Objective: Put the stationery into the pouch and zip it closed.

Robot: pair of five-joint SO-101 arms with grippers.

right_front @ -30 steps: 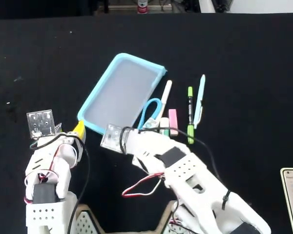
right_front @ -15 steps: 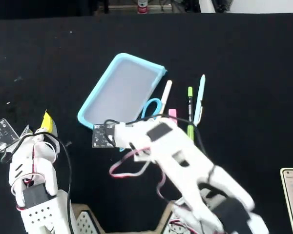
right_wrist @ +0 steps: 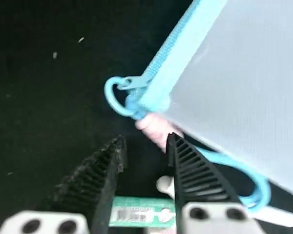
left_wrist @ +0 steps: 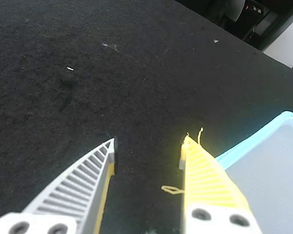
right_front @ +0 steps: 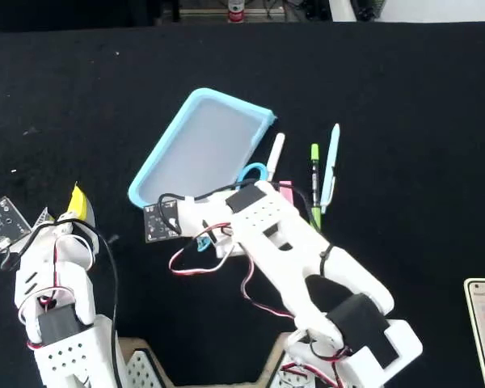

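Now right claw agape, shifted beside zipper ring of pouch; left claw agape, withdrawn from pouch.

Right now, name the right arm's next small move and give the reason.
Probably ease the right hand forward and close on the zipper ring: it is open, the ring sits just ahead at the pouch corner, and the green pen lies outside.

White plastic arms, red and black cables — left claw yellow and white, right claw ribbed black
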